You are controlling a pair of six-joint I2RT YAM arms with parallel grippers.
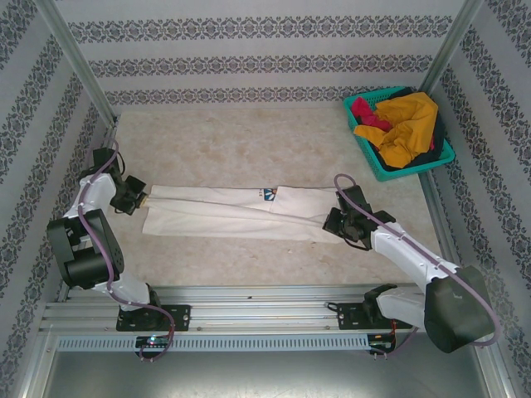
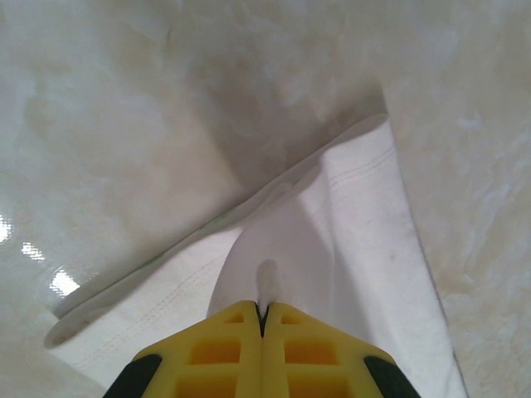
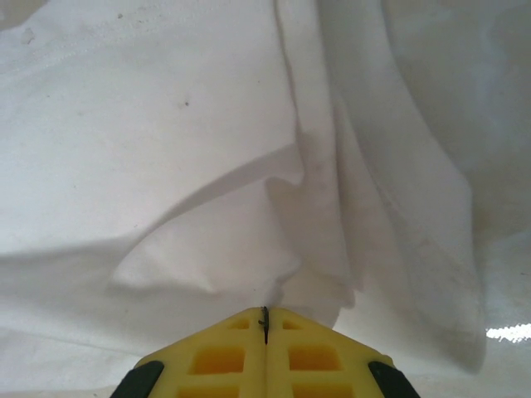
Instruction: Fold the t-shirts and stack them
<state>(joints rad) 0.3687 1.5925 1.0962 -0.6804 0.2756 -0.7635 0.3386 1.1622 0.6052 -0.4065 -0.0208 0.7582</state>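
Across the lower middle of the overhead frame, the cream-white t-shirt (image 1: pixel 224 211) is laid as a long folded strip on the table (image 1: pixel 249 137). Its left end is pinched in the closed left gripper (image 1: pixel 138 197) and its right end, apparently, in the closed right gripper (image 1: pixel 338 222), probably so the strip is held taut for the next fold. Farther back, upper right, the other t-shirts (image 1: pixel 408 124) are heaped in the teal basket (image 1: pixel 362 148).
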